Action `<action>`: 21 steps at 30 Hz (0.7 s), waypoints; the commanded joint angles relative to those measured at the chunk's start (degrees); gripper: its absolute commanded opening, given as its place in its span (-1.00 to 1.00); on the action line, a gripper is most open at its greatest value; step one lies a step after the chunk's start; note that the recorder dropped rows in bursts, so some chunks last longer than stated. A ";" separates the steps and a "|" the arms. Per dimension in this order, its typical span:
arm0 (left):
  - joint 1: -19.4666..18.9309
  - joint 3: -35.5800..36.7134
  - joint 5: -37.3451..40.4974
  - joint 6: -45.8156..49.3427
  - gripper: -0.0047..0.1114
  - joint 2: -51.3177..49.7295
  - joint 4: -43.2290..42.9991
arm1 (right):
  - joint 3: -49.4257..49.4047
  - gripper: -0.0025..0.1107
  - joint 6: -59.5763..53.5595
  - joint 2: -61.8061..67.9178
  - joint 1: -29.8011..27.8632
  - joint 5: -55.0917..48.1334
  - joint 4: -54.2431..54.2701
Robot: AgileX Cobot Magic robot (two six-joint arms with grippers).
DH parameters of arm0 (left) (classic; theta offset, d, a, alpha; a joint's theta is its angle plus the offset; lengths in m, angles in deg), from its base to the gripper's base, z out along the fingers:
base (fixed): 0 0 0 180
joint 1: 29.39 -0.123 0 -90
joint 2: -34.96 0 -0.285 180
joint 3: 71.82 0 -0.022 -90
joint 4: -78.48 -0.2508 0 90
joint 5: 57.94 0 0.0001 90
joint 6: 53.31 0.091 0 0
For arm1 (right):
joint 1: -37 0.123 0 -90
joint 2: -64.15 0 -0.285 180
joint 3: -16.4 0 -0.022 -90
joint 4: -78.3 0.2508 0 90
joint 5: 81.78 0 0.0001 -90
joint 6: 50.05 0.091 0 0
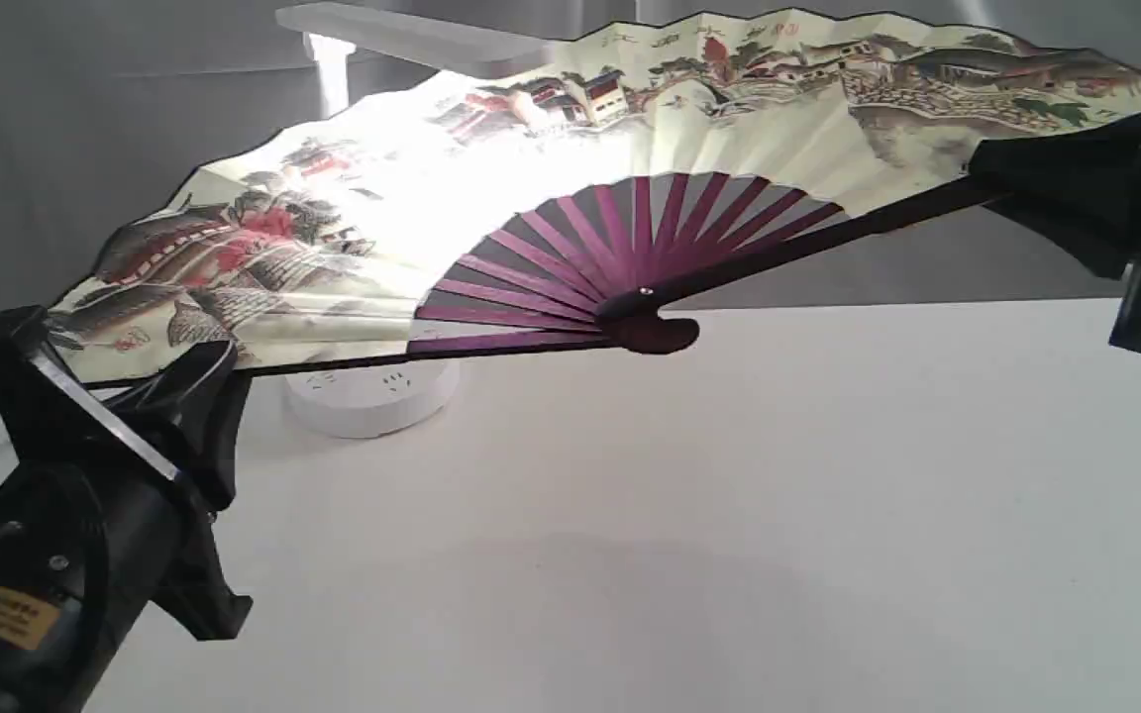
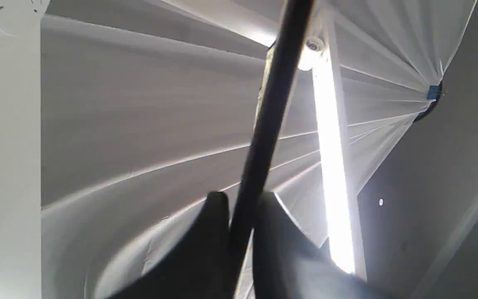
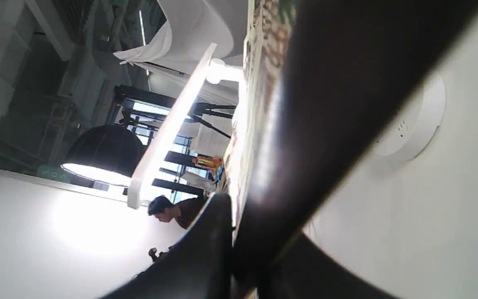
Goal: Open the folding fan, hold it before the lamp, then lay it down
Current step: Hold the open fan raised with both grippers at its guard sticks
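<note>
The folding fan (image 1: 570,188) is spread wide open in the air, its painted cream paper lit from behind and its maroon ribs meeting at the pivot (image 1: 645,327) well above the table. My left gripper (image 1: 169,366) is shut on the fan's left guard, a dark bar (image 2: 264,133) between its fingers. My right gripper (image 1: 1046,183) is shut on the right guard (image 3: 326,104). Behind the fan stands the white lamp: its bar head (image 1: 412,35) shows over the fan's top edge, its round base (image 1: 372,391) below the fan. The stem is mostly hidden.
The white table (image 1: 729,515) stretches in front of and to the right of the fan. A grey backdrop hangs behind. The lamp's lit bar (image 2: 332,166) and base (image 3: 413,124) also appear in the wrist views.
</note>
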 commanded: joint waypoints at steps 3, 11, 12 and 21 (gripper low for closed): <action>-2.19 0.75 -5.27 -2.47 -0.92 1.21 12.43 | 0.06 -0.96 -2.28 -0.11 -1.71 9.03 3.00; -2.19 0.75 -5.27 -2.49 -0.92 1.21 12.68 | 0.06 -0.96 -1.91 -0.11 -1.71 11.64 3.00; -2.19 0.75 -5.27 -2.49 -0.92 1.21 12.68 | 0.06 -0.96 -1.30 -0.11 -1.71 11.91 3.00; -2.19 0.75 -5.27 -2.49 -0.92 1.21 12.68 | 0.06 -0.96 -1.39 -0.11 -1.71 11.59 3.00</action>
